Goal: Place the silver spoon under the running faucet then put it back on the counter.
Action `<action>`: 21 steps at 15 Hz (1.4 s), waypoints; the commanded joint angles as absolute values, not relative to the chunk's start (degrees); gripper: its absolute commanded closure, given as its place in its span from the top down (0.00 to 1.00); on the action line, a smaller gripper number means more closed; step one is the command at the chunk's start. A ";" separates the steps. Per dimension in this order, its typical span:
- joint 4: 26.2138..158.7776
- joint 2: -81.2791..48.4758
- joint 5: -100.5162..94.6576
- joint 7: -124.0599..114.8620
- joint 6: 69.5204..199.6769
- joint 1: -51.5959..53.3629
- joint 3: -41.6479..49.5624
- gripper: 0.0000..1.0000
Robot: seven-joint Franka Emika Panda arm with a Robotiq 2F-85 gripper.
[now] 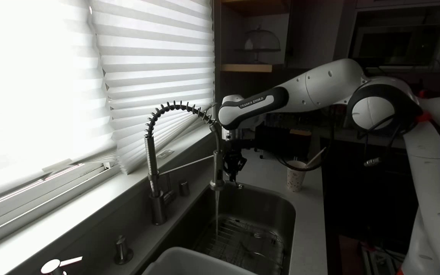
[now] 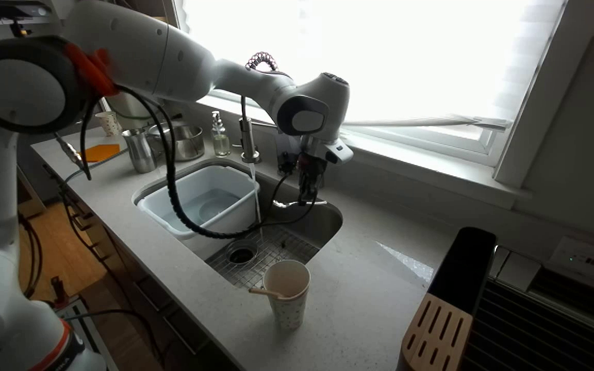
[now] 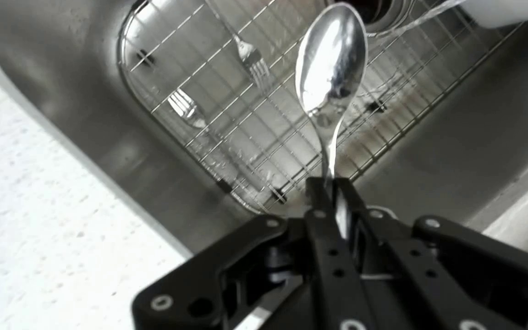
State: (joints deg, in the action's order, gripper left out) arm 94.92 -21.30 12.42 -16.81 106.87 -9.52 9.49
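The silver spoon is in my pincer, clamped by its handle, and I hold it over the steel sink. In the wrist view its bowl points away from me, while part of the handle glints further back inside my grip. In an exterior view it looks close to level, well above the wire rack on the sink's floor.

Water falls from the spray head of the spring-neck faucet into the sink. In the wrist view the stream comes in near the spoon's bowl; that spot is hard to read, so I cannot tell whether the two touch.

Below me a fork lies at the bottom of the sink, and a second fork lies nearer the wall on the side of the pale, speckled counter. The round drain shows just past the bowl's tip.

A plastic dish tub sits in one end of the sink. On the counter, near the sink's edge, stands a patterned paper cup with a thin stick leaning at its rim. Past the tub stand a soap pump bottle and a steel pitcher. A pleated window shade hangs behind the faucet.
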 commanded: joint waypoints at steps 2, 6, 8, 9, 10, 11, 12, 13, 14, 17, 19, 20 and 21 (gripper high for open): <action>97.67 -19.23 6.59 -16.32 113.61 -10.62 12.25 0.02; 96.67 -20.83 7.37 -15.61 119.52 -13.00 13.53 0.02; 96.63 -21.87 8.54 -15.00 123.08 -14.32 13.69 0.02; 96.56 -22.46 9.71 -14.42 125.21 -15.14 13.52 0.02; 96.29 -23.26 10.35 -14.42 126.71 -15.73 13.50 0.02; 95.86 -24.02 11.85 -14.87 127.37 -16.48 13.30 0.02; 95.53 -24.84 13.47 -15.08 128.16 -17.17 13.03 0.02; 95.18 -25.50 15.50 -15.57 128.23 -17.80 12.73 0.02; 94.93 -26.14 17.99 -15.13 128.45 -18.56 12.17 0.02; 94.23 -27.68 22.34 -15.67 127.18 -19.58 11.65 0.02; 93.99 -28.49 24.24 -15.50 126.27 -20.14 11.37 0.02; 93.90 -28.85 24.97 -15.38 125.90 -20.42 11.22 0.02; 93.68 -29.27 25.33 -15.57 125.50 -20.60 11.22 0.02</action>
State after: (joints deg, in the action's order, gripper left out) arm 95.46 -27.38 22.75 -15.69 127.56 -18.81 12.32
